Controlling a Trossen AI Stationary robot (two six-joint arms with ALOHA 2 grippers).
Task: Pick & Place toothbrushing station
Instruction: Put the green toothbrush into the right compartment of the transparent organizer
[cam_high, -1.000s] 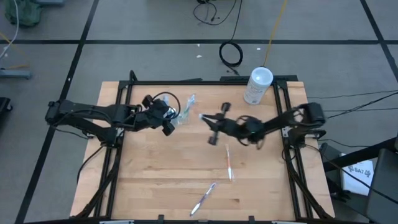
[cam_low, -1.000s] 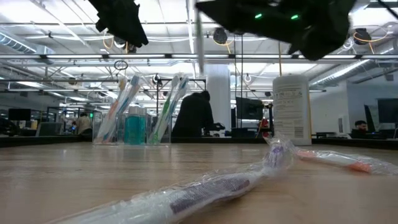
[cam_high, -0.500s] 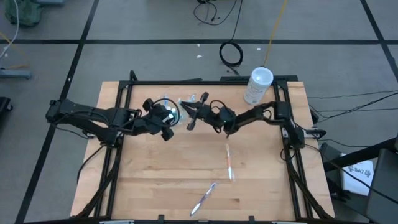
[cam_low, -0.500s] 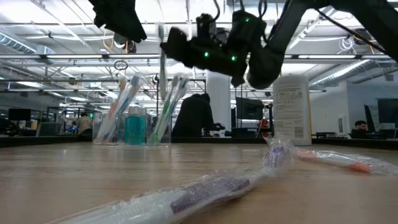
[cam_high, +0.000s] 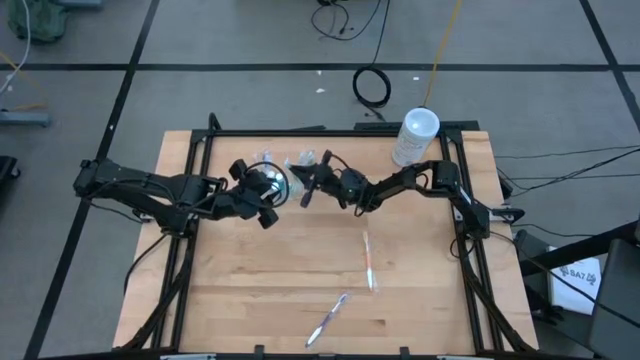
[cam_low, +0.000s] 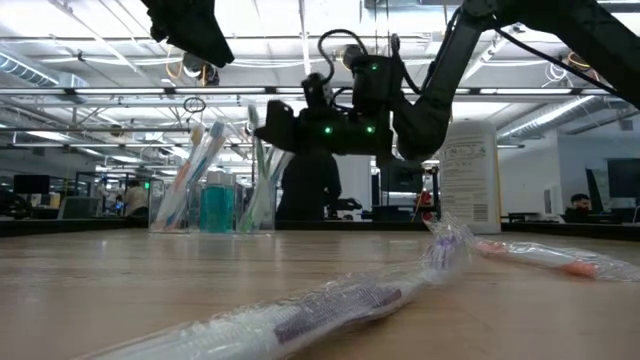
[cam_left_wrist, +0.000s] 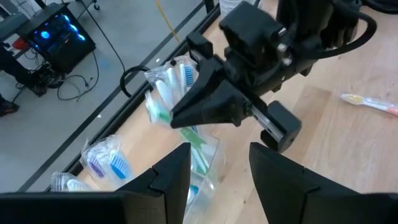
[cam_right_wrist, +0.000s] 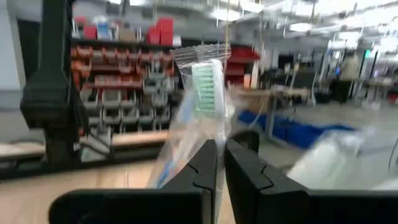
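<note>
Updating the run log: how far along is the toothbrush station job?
Done: several brushes stand in the clear cup. In hand: right gripper holds a wrapped green toothbrush at the cup, not yet released; left gripper hovers open beside it. Left: wrapped orange toothbrush and wrapped purple toothbrush lie on the table.

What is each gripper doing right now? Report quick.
Left gripper: open, empty, above the clear cup.
Right gripper: shut on a wrapped toothbrush.
</note>
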